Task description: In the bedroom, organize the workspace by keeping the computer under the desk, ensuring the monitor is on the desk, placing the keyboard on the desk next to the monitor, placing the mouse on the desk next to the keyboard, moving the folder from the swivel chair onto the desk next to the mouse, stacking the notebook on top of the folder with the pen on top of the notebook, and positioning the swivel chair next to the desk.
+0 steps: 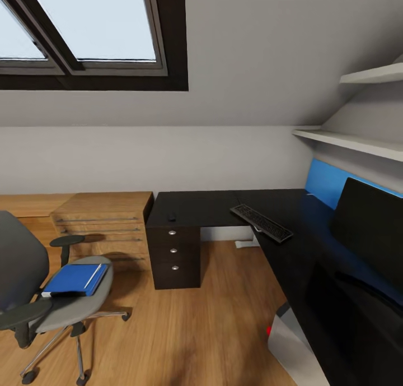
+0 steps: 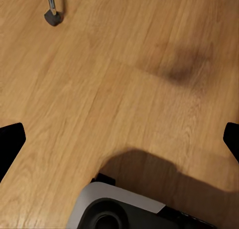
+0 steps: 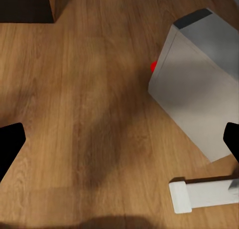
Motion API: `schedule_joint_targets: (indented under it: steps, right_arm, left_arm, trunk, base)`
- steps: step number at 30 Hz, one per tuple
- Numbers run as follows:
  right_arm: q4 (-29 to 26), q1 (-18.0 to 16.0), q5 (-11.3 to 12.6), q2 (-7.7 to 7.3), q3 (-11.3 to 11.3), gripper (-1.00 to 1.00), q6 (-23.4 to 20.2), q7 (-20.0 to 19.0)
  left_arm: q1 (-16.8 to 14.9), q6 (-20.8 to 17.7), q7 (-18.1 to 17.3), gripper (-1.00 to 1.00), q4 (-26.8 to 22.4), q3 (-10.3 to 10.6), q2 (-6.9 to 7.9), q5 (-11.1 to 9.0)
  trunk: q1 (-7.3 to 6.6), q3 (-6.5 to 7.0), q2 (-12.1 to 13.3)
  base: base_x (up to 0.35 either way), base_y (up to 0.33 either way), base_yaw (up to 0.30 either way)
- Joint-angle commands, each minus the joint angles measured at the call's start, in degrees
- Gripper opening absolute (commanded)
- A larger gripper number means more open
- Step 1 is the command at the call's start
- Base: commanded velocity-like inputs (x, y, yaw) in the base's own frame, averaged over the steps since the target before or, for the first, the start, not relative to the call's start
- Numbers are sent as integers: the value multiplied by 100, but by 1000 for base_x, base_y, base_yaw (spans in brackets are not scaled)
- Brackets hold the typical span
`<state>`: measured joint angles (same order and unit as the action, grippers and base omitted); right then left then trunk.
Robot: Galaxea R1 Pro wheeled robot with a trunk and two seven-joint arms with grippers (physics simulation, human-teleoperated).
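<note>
The room was an attic bedroom with a sloped grey ceiling, a dark-framed skylight (image 1: 84,33) and a wooden floor (image 1: 184,330). Two white shelves (image 1: 358,142) ran along the right wall above a blue wall panel (image 1: 322,181).

A black L-shaped desk (image 1: 207,204) filled the corner, with a three-drawer unit (image 1: 174,251) under its left end. A keyboard (image 1: 261,222) lay slanted on the desktop near the corner, and a small black mouse (image 1: 171,217) sat well apart from it, at the left end above the drawers. The monitor (image 1: 366,226) stood on the right arm of the desk against the blue panel. A light grey computer (image 1: 294,347) stood on the floor partly under the desk's front edge, a red spot on its side; the right wrist view looked down on it (image 3: 199,94), with a white foot (image 3: 199,194) near it.

A light wooden chest of drawers (image 1: 106,223) stood just left of the desk. The swivel chair (image 1: 56,296) was on open floor, well apart from the desk. The blue folder (image 1: 73,279) lay flat on its seat, with the pale pen (image 1: 93,276) resting along its right side. A dark edge under the folder's near end could not be made out.

The left gripper (image 2: 119,139) and the right gripper (image 3: 119,139) each hung over bare floor, fingers spread wide and holding nothing. A chair caster (image 2: 53,17) showed in the left wrist view.
</note>
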<state>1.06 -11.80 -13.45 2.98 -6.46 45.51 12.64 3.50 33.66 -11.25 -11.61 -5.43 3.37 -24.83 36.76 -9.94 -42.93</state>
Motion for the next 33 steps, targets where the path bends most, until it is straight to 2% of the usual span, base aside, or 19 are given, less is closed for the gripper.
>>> schedule_joint_targets:
  steps: [1, 11, 19, 24, 28, 33]
  right_arm:
    - [10, -7, -61, 1, -47, 100, 19, 23]
    - [10, -7, -61, 1, -42, 100, -13, 19]
    - [11, -7, -63, 1, -40, 100, -226, 19]
    - [10, -7, -65, 8, -40, 100, -262, 19]
    - [10, -7, -67, 2, -39, 100, -269, 19]
    - [9, -7, -63, 1, -39, 100, -269, 19]
  left_arm:
    - [2, -15, -57, 100, -8, -46, -3, -21]
    - [2, -26, -49, 100, -8, -55, -3, -27]
    - [3, -10, -47, 100, 4, -86, -33, -32]
    - [2, 44, -64, 100, 223, -89, -82, -31]
    - [3, 317, -82, 100, 452, -90, -94, -30]
    - [2, 497, -86, 100, 506, -90, -97, -30]
  trunk:
    - [-21, 11, 36]
    - [-241, 191, 437]
    - [-417, 335, 758]
    - [-526, 424, 958]
    - [-614, 496, 1119]
    - [-724, 586, 1319]
  base:
    - [0, 0, 0]
    - [0, 0, 0]
    - [0, 0, 0]
    - [0, 0, 0]
    - [0, 0, 0]
    - [0, 0, 0]
